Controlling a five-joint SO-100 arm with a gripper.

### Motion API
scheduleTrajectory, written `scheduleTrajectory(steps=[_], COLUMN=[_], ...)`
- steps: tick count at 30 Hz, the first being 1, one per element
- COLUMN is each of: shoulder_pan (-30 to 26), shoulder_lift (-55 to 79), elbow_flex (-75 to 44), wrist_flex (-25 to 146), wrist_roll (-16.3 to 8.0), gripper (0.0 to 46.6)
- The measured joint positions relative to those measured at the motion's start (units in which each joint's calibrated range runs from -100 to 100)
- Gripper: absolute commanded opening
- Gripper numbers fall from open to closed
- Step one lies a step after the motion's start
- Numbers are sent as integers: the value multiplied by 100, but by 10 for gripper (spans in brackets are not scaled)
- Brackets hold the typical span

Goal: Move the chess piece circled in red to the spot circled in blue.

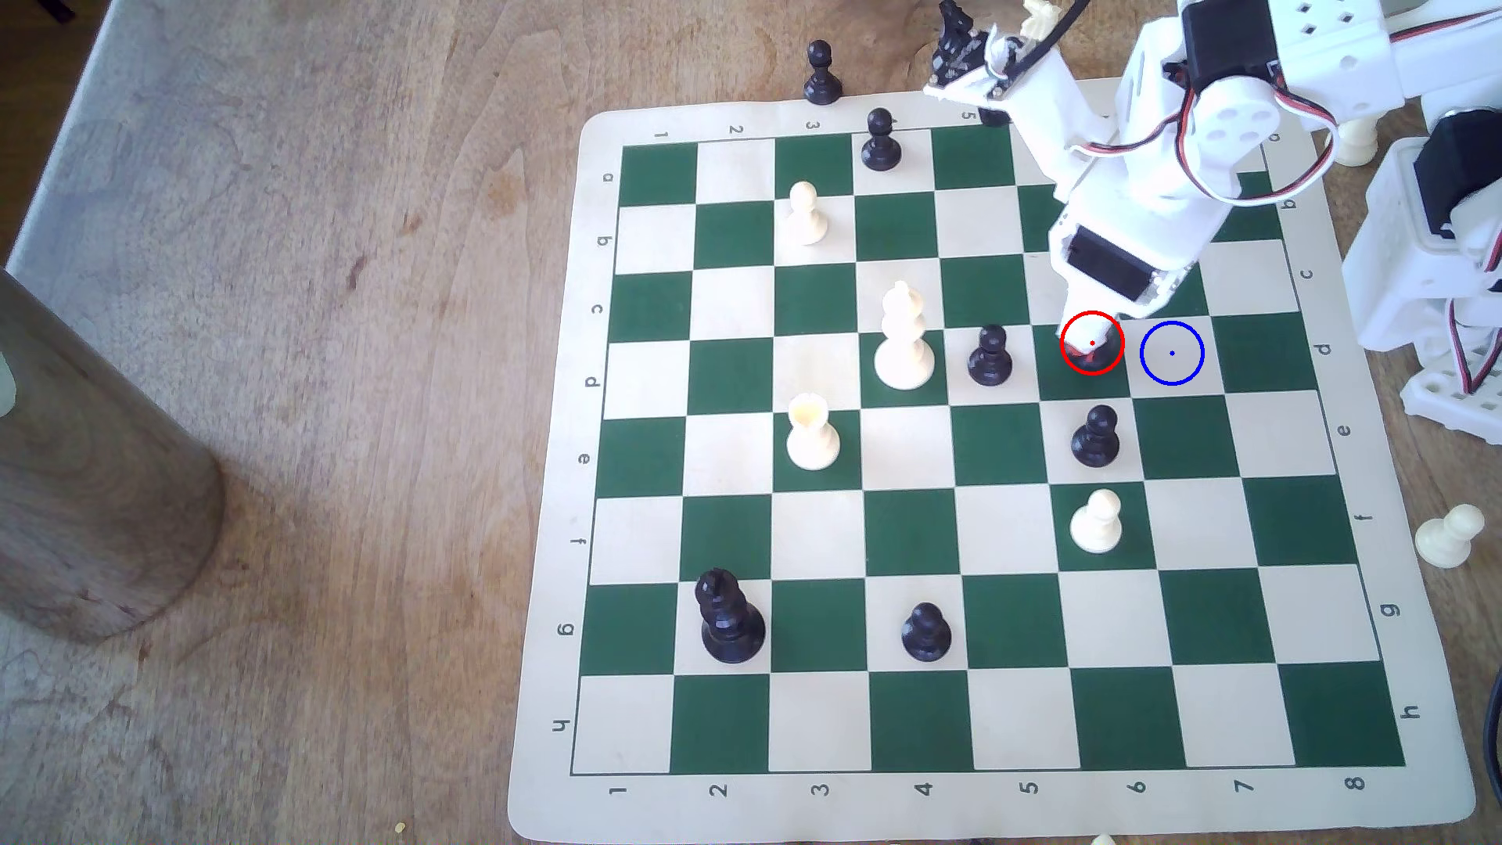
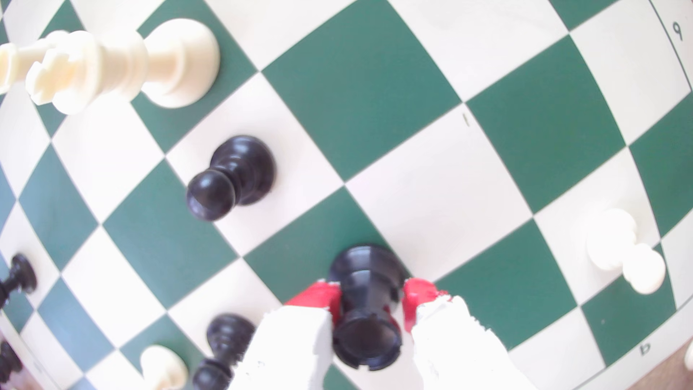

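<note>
The chess piece circled in red is a black rook point(image 2: 365, 330) with a notched top, standing on a green square. In the exterior view only its dark base point(image 1: 1097, 363) peeks out inside the red ring, under the white arm. My gripper point(image 2: 369, 290) reaches down over it, and its red pads point(image 2: 326, 298) flank the rook's neck on both sides, but it is not yet shut on the piece. The spot circled in blue point(image 1: 1171, 353) is a bare cream square directly to the exterior view's right of the rook. My gripper point(image 1: 1089, 345) sits within the red ring.
A black pawn point(image 1: 990, 357) stands one square to the exterior view's left of the rook, and another black pawn point(image 1: 1095, 439) one square nearer. A white pawn point(image 1: 1096, 524), a tall white piece point(image 1: 902, 341) and the black king point(image 1: 729, 617) stand farther off. The arm's base point(image 1: 1430, 244) is at the right.
</note>
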Motion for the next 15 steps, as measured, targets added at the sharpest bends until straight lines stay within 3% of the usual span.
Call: scheduleTrajectory(steps=[15], shoulder_pan=[0], shoulder_lift=[-469], elbow_flex=[63], wrist_flex=[-48], wrist_roll=[-20], gripper=[10])
